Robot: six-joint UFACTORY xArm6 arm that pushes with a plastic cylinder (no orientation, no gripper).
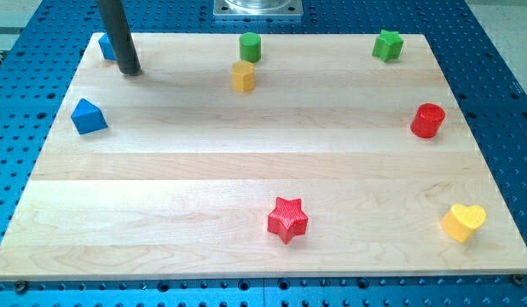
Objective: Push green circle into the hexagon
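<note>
Your push has not begun, as far as the view shows: the green circle (250,46) and the yellow hexagon (243,76) sit close together at the far middle of the board (161,188), circle farther, hexagon nearer and a touch left, with no bare wood visible between them. What is left is nearly the whole job: bring the rod across, get behind the circle on its far side, and nudge it toward you until the two touch.

Going left to right, you find my tip (130,72) in the far left corner, resting beside a blue block (106,46) that the rod half hides, so its shape is unclear. There are no fingers here to open or close; the rod is a plain dark cylinder and holds nothing. Nearer on the left lies a blue triangle (88,116). After the circle and hexagon, a red star (287,219) lies near the front edge. Far right is a green star (387,45), then a red cylinder (428,120), and a yellow heart (463,222) near the right front corner.

The blocks look like smooth, matte, solid-coloured pieces; the board is pale planked wood on a blue perforated table (16,136).
</note>
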